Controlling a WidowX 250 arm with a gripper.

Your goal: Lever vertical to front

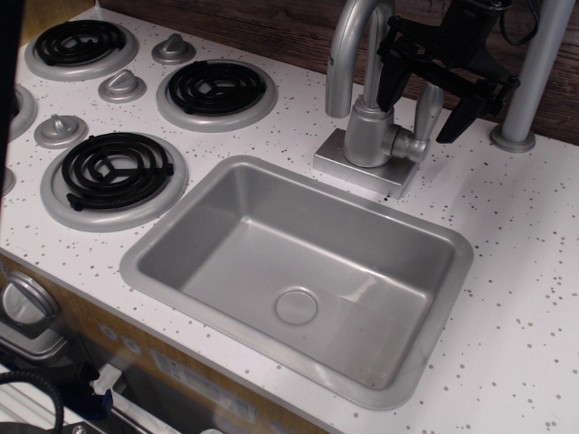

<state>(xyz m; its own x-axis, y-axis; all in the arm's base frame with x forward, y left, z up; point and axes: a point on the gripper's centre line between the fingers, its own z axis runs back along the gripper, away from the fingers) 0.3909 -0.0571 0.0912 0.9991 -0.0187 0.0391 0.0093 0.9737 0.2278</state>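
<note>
The lever [427, 110] is a short silver-grey paddle. It stands about upright on a small round hub [415, 146] at the right side of the faucet's cylindrical body [369, 134]. My black gripper [418, 119] comes down from the upper right and is open. One finger [389, 86] is left of the lever, between it and the faucet. The other finger [457, 116] is to its right. The lever stands in the gap between them; I cannot tell whether either finger touches it.
The curved spout [348, 45] rises just left of the gripper. A grey sink basin [298, 271] lies in front of the faucet. Black coil burners [217, 88] and small silver knobs [122, 86] are at the left. A grey pole [534, 77] stands at the right by the wooden back wall.
</note>
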